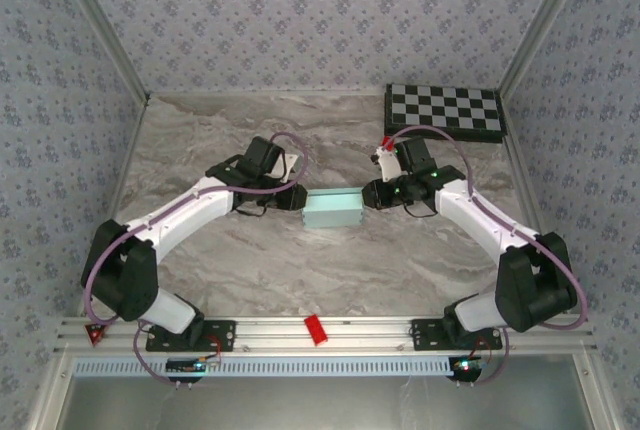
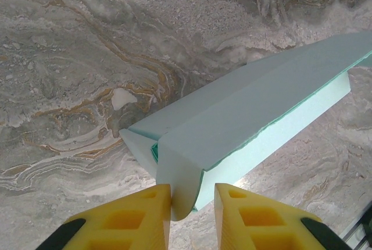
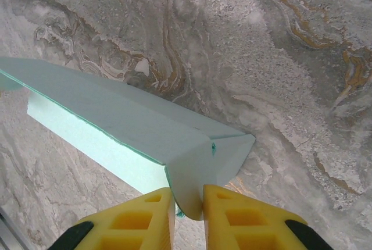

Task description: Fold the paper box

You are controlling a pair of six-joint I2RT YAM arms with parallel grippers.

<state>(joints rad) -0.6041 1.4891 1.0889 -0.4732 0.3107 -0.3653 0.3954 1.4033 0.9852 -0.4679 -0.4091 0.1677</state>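
Pale light-blue thin-card paper box (image 1: 331, 209), partly folded, lies lengthwise on grey marbled table (image 1: 300, 265). Arms reach inward; left gripper (image 2: 193, 199) and right gripper (image 3: 189, 200) are each at an end flap, jaws nearly closed.

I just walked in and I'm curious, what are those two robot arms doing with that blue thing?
They are folding a pale blue paper box in the middle of the marble table. The left gripper is at a flap at one end, and the right gripper is at a flap at the other. The body already looks box-shaped; the ends are not closed yet. The checkerboard in the far corner lies apart.
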